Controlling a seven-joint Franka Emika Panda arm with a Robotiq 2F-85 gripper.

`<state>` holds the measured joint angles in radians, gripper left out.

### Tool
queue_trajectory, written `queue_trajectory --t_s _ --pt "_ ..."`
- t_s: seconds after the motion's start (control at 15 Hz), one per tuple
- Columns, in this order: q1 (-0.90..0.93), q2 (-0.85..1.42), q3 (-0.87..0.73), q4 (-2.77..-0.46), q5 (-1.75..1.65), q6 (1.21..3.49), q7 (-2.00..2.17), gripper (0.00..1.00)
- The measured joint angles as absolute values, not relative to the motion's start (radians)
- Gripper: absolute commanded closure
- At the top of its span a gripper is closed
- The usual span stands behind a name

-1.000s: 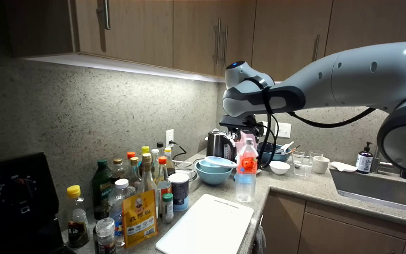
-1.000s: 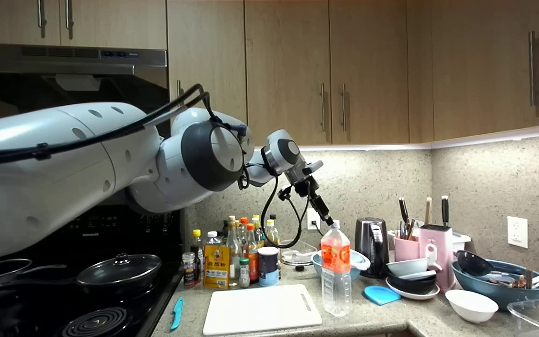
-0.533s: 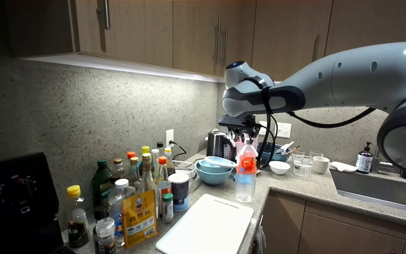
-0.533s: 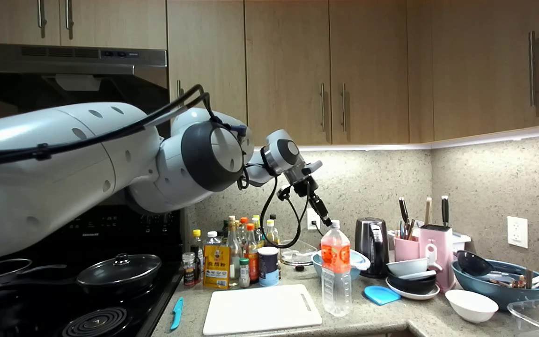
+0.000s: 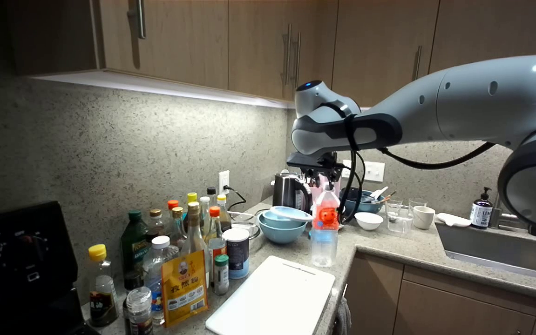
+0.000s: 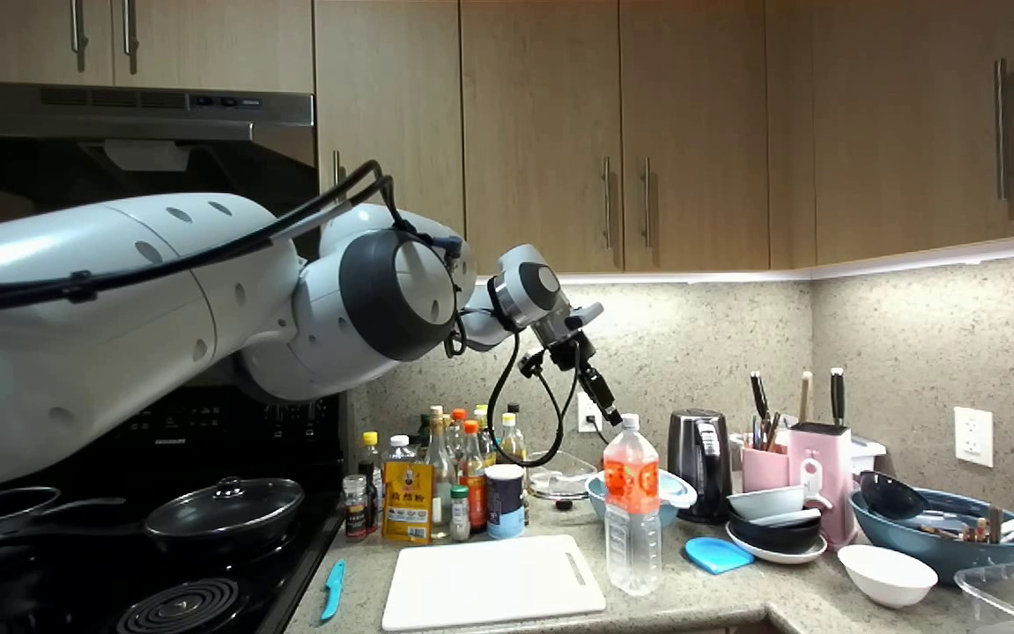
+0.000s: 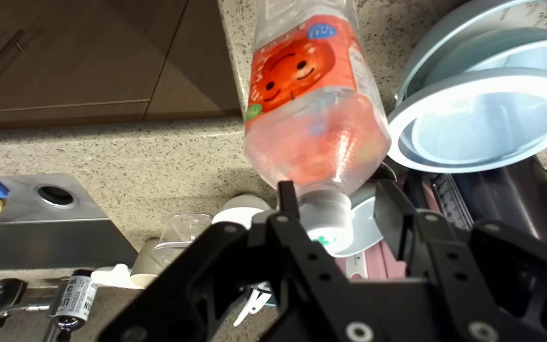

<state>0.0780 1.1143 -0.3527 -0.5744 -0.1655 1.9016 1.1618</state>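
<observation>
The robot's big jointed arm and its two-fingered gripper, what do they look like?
The smooth, rounded, pale grey arm has dark grey joint bands, a little blue light and black cables. The black, angular gripper has two narrow fingers and silver screws.

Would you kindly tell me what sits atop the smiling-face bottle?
In the wrist view, a white cap with a green mark, framed by the open gripper, tops the bottle; the mouth beneath is hidden.
</observation>
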Motion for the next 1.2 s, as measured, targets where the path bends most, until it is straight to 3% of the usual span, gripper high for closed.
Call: queue_trajectory --t_s 0.27,0.33,0.67,1.2 --pt "0.078 1.114 -0.353 -0.574 -0.166 1.902 1.162 0.52" --pt "0.078 1.114 -0.353 -0.574 -0.166 1.902 1.162 0.27" --pt "0.078 1.114 -0.352 -0.574 -0.161 1.89 1.176 0.02" --pt "0.06 1.114 -0.349 -0.525 -0.109 1.872 1.3 0.0"
